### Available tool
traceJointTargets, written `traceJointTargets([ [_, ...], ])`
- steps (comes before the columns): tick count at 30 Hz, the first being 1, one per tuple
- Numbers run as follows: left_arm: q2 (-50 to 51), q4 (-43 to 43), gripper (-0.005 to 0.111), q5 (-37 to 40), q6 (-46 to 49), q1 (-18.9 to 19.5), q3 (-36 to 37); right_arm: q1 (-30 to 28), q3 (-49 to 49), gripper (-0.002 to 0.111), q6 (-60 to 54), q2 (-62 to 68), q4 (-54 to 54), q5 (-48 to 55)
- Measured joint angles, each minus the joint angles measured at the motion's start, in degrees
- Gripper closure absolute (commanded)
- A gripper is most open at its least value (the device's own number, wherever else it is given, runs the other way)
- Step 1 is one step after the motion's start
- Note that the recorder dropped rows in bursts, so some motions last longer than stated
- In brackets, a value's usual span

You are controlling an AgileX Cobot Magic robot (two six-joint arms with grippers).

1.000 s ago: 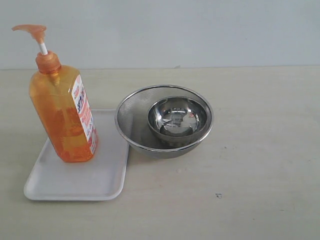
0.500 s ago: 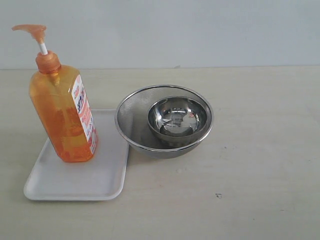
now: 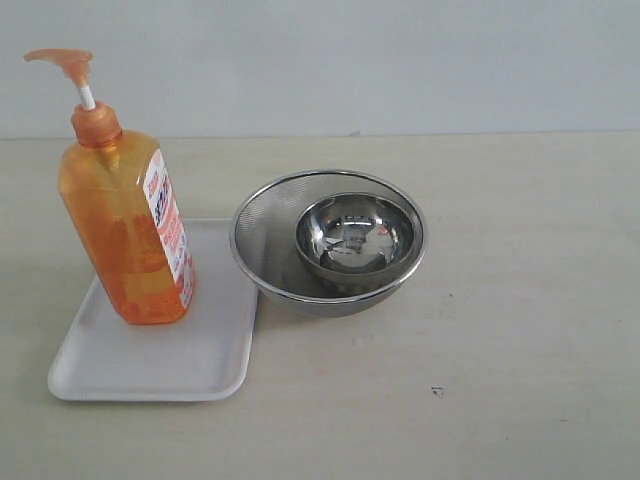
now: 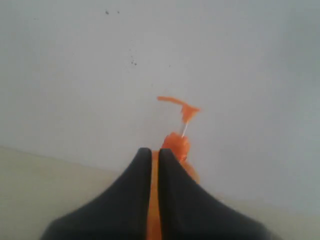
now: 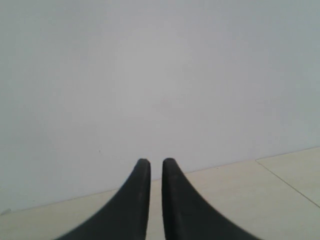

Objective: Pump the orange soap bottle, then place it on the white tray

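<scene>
My left jaws are closed, tips pressed together, and grip nothing. The orange seen through the slit between them belongs to an object farther off. My right jaws are likewise closed on nothing, and ahead of them I see only bare wall and a strip of tabletop (image 5: 280, 175).

Straight ahead of the left jaws, and clear of them, stands the orange soap bottle (image 4: 176, 146), its pump head (image 4: 178, 104) rising above the tip line. No task object shows ahead of the right jaws. Judgement: the left arm is the nearer one and faces the bottle.

Neither arm appears in the exterior view. The bottle stands upright on the white tray (image 3: 150, 370), long axis vertical, label facing the bowls and spout pointing away from them. A mesh bowl (image 3: 262, 240) sits at the tray's right edge, touching or overlapping it, I cannot tell which. A smaller steel bowl (image 3: 355, 235) is nested inside it.

Judgement: placement looks complete. Whether the pump step is done cannot be read here. Any press must run down the vertical axis, from above the pump head, using the left jaws
</scene>
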Motion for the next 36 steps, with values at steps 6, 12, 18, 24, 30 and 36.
traceJointTargets([
  [6, 0.0, -3.6, 0.102, 7.7, 19.6, 0.4, 0.0, 0.0, 0.0, 0.102, 0.0, 0.0, 0.0, 0.0],
  [12, 0.0, -3.3, 0.102, 13.9, 22.6, 2.2, 0.0, 0.0, 0.0, 0.102, 0.0, 0.0, 0.0, 0.0],
  [18, 0.0, -2.3, 0.102, 19.4, 20.8, 3.4, 0.0, 0.0, 0.0, 0.102, 0.0, 0.0, 0.0, 0.0],
  [24, 0.0, -2.1, 0.102, 24.0, 19.9, 3.4, 0.0, 0.0, 0.0, 0.102, 0.0, 0.0, 0.0, 0.0],
  [30, 0.0, -2.1, 0.102, 24.7, 19.9, 3.6, 0.0, 0.0, 0.0, 0.102, 0.0, 0.0, 0.0, 0.0],
  [36, 0.0, -2.1, 0.102, 24.7, 19.9, 5.1, 0.0, 0.0, 0.0, 0.102, 0.0, 0.0, 0.0, 0.0],
])
